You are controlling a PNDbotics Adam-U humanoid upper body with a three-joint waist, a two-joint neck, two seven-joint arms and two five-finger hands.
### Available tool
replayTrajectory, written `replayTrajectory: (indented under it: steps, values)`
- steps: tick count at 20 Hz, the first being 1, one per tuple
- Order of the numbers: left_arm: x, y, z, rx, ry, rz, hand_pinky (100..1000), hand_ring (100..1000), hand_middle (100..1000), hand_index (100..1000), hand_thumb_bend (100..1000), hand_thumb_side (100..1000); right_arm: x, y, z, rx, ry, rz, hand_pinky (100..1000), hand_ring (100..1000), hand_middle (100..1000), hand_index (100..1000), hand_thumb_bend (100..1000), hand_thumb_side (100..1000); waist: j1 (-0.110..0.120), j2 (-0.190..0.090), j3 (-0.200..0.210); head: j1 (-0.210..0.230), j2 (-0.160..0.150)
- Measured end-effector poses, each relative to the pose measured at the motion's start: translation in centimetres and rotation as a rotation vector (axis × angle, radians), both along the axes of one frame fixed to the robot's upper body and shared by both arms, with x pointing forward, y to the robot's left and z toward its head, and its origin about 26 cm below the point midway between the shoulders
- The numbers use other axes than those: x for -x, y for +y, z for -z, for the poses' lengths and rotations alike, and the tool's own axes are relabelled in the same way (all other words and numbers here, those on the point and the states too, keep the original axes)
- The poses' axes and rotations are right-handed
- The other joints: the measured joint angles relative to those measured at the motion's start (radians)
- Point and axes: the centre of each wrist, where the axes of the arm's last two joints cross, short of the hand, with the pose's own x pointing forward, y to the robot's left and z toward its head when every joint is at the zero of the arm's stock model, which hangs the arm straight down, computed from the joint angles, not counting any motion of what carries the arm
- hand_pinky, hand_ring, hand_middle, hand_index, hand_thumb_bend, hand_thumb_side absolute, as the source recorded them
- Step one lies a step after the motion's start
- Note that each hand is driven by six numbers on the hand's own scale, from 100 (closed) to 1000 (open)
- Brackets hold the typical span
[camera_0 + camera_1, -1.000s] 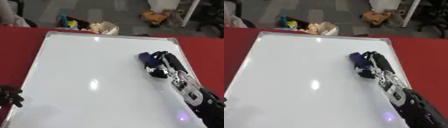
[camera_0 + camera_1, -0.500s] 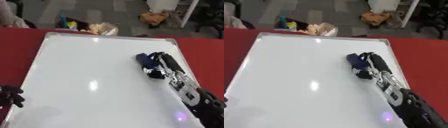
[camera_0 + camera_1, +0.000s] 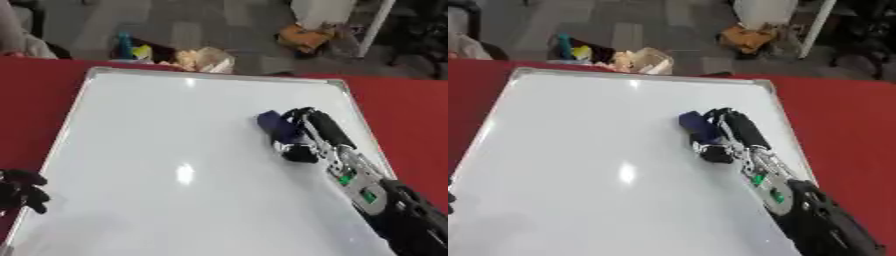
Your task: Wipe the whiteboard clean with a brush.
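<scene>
Seen first from the left eye view, the whiteboard (image 3: 175, 165) lies flat on the red table (image 3: 411, 120), its silver frame running slightly askew and its white face showing no marks that can be made out, only a bright glare spot near the middle. The right hand (image 3: 308, 131) reaches in from the lower right corner, its black and silver arm lying over the board's right part. Its fingers are curled round the dark blue brush (image 3: 278, 126), which sits pressed on the board on the right side, a little above mid-height and well inside the right frame edge. The left hand (image 3: 19, 191) shows at the lower left edge, just beside the board's left frame; its dark fingers look loosely spread and hold nothing, though only part of it is in view. Beyond the far table edge, a heap of small things (image 3: 188, 57) lies on the grey floor.

Next, in the right eye view, the same grasp shows from a slightly shifted angle: the brush pokes out to the left of the curled fingers and touches the white surface. At the left edge only a dark sliver of the left hand appears.
</scene>
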Motion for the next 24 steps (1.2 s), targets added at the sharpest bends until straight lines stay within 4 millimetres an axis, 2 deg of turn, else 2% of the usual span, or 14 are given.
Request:
replayTrajectory:
  steps: [10,24]
  values:
    - [0.0,0.0,0.0,0.000,0.001,0.001,491,541,587,665,665,937,0.3,2.5,0.2,0.018,-0.002,-0.097,634,585,534,679,100,371,0.001,-0.002,-0.006,0.000,0.003]
    - [0.0,0.0,0.0,0.000,0.001,0.001,491,540,588,667,664,937,0.5,3.4,0.6,0.004,-0.003,-0.101,631,589,539,690,100,372,0.003,-0.006,-0.018,0.000,0.004]
